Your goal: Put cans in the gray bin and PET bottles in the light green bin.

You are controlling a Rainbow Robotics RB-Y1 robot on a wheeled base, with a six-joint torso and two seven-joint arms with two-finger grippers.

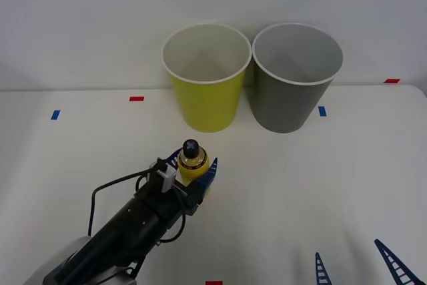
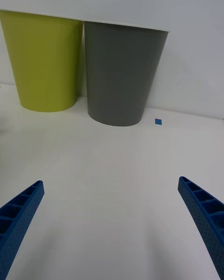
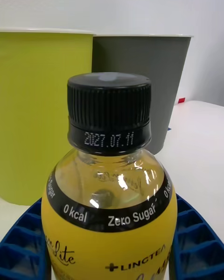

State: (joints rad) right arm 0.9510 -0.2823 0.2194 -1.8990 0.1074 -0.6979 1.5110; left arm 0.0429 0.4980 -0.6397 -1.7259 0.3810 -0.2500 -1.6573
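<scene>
Bottle (image 1: 192, 160): upright on the desk (image 1: 320, 185), just short of the green bin (image 1: 205, 78), held at the body between the blue fingers (image 3: 193, 242) of the left hand (image 1: 195, 177). Looks full or nearly so, liquid up to the shoulder, so likely some weight for its size. Smooth plastic under a glossy label, probably a little slippery, and thin walls apt to give under a hard squeeze. Best taken low on the body, below the black band, fingers on opposite sides, as now; neck and ribbed cap (image 3: 109, 106) too narrow for a sure hold.

Right hand (image 1: 360, 268) low at the near right edge of the desk, fingers spread wide, holding nothing.

Front view: looks down into both bins, green one cream inside, gray bin (image 1: 295, 75) paler inside, nothing visible in either, and places the bottle nearer the green. Left wrist view: close on cap, date stamp, label wording and liquid level. Right wrist view: bin walls from the side, touching or nearly so, with bare desk before them.
</scene>
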